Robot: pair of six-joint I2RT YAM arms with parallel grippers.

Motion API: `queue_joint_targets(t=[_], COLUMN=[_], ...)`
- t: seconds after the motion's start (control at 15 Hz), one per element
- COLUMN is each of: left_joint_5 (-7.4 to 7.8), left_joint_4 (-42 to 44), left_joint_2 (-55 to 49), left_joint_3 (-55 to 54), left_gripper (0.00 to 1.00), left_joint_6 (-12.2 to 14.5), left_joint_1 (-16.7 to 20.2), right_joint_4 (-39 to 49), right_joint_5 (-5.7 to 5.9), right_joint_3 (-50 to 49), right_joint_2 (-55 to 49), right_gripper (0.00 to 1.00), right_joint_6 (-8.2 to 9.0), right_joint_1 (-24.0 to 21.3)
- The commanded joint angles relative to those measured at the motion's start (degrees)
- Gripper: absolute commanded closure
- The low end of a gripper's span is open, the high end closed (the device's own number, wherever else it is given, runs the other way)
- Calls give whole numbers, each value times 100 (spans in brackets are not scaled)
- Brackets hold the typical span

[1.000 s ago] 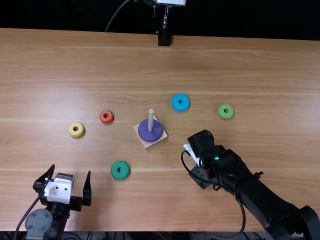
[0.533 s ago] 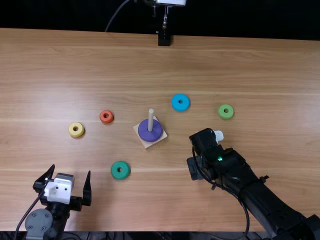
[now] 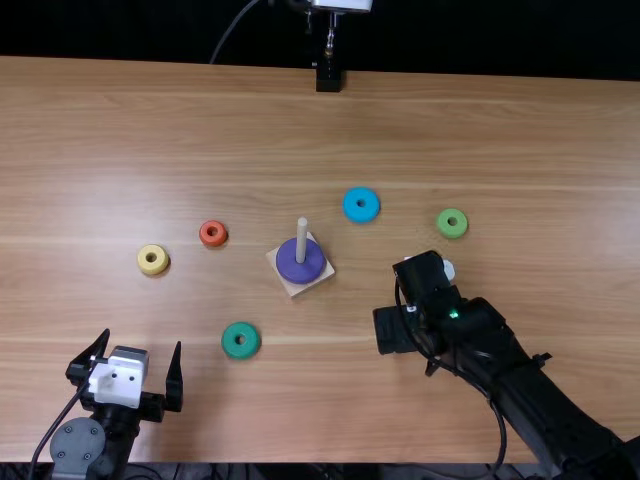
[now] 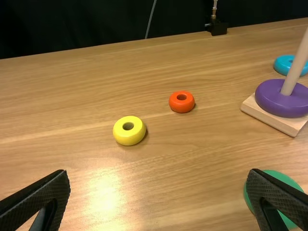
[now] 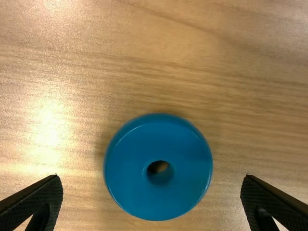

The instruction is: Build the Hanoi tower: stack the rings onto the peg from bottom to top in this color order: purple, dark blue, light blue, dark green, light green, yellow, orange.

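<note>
Over the right part of the table, my right gripper [image 3: 400, 325] points down. In the right wrist view, the dark blue ring [image 5: 130, 178] lies flat on the wood between the spread fingers of the right gripper [image 5: 151, 178], touching neither. The purple ring [image 3: 289, 266] sits at the bottom of the peg [image 3: 302, 240]. My left gripper [image 3: 142, 342] stands open and holds nothing at the near left; the left wrist view shows the left gripper [image 4: 159, 173] in front of the yellow ring [image 4: 120, 137]. The other loose rings are light blue [image 3: 370, 212], dark green [image 3: 230, 348], light green [image 3: 443, 229] and orange [image 3: 205, 240].
The square wooden base [image 3: 306, 287] sits near the middle of the table [image 3: 300, 400]. Between the base and the left gripper lies the dark green ring. A black stand [image 3: 328, 78] is at the far edge.
My right gripper has turned, its white part passing from its left side to its far right side, and the arm has shifted slightly right. The left arm and the loose rings in the top view stay put.
</note>
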Motion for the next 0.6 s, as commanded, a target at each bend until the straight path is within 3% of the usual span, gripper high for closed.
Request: queue_joint_targets(t=[0.0, 0.53], left_joint_5=[90, 90], left_joint_4=[-458, -458], left_joint_2=[-67, -67], left_joint_3=[-602, -602], left_gripper=[0, 0], left_joint_6=[72, 72], left_joint_1=[61, 61], right_joint_4=[13, 192], right_joint_5=[-53, -53], right_joint_3=[140, 122], right_joint_2=[-63, 429], right_gripper=[0, 0], right_joint_6=[37, 58], right_joint_1=[-176, -185])
